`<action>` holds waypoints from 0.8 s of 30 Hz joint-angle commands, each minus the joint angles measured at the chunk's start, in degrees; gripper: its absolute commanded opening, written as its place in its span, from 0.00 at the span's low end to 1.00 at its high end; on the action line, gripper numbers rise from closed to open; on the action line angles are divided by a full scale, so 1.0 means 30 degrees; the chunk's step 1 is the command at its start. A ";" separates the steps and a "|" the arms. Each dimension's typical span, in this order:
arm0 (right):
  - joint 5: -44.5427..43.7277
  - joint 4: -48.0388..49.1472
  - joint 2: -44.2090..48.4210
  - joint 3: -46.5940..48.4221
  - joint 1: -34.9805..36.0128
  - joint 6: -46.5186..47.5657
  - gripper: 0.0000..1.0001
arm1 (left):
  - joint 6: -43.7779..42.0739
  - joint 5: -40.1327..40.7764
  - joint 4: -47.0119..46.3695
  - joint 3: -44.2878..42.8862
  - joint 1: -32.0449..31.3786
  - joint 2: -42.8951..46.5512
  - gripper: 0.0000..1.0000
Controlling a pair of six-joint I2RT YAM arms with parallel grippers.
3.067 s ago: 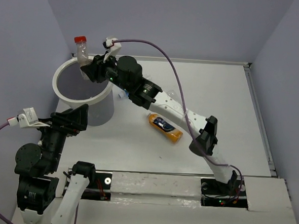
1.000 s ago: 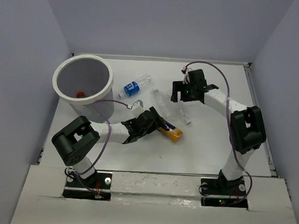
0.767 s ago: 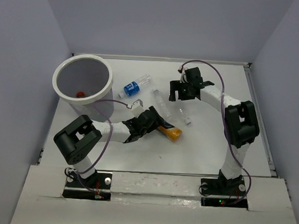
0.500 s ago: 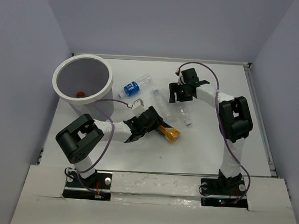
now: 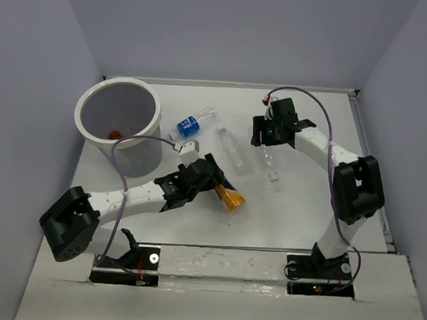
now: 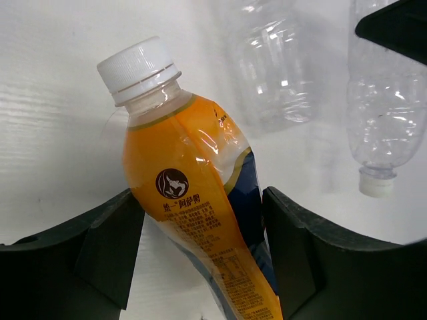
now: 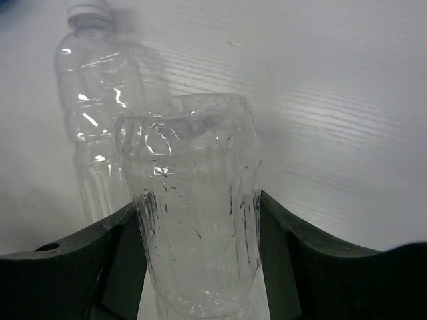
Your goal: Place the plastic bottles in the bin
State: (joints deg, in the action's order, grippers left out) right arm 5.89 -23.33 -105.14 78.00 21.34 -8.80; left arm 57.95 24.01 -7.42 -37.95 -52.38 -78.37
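The white round bin (image 5: 92, 134) stands at the far left with the small red-capped bottle (image 5: 114, 134) inside. My left gripper (image 5: 213, 183) is shut on the orange-yellow bottle (image 5: 230, 198), which shows in the left wrist view (image 6: 187, 193) between the jaws, white cap pointing away. My right gripper (image 5: 267, 144) is shut on a clear unlabelled bottle (image 5: 271, 163), whose body fills the gap between the jaws in the right wrist view (image 7: 197, 220). A second clear bottle (image 5: 232, 150) lies between the two grippers. The blue-label bottle (image 5: 192, 122) lies beside the bin.
The table's back wall and right edge rail (image 5: 372, 170) bound the area. The left arm's cable loops in front of the bin (image 5: 119, 158). The second clear bottle also shows in the right wrist view (image 7: 93, 113) and the left wrist view (image 6: 277, 67).
The left arm has swung its elbow out to the left and turned the orange bottle, cap now toward the far left. The right gripper has shifted slightly right with its clear bottle.
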 commanded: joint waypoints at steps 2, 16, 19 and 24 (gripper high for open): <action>-0.0470 0.1857 0.4865 -0.1679 -0.0142 -0.0991 0.53 | -0.3229 0.3243 0.3993 -0.3281 -0.0265 0.6273 0.58; -0.0410 0.4466 1.0702 -0.4232 0.4718 -0.2575 0.52 | -1.6966 1.5342 0.5209 -1.4565 0.2192 0.8780 0.57; -0.0440 0.5022 1.0556 -0.3793 0.5920 -0.2868 0.52 | -1.9199 1.6340 0.3794 -1.4302 0.4651 0.8253 0.60; -0.0205 0.5492 1.0438 -0.2944 0.7297 -0.3015 0.52 | -2.0433 1.5321 0.2649 -1.3247 0.9073 0.6643 0.61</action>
State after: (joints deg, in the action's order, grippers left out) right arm 5.63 -11.92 -73.97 65.25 40.86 -16.80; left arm 4.64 67.53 4.73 -79.99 -33.21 -53.39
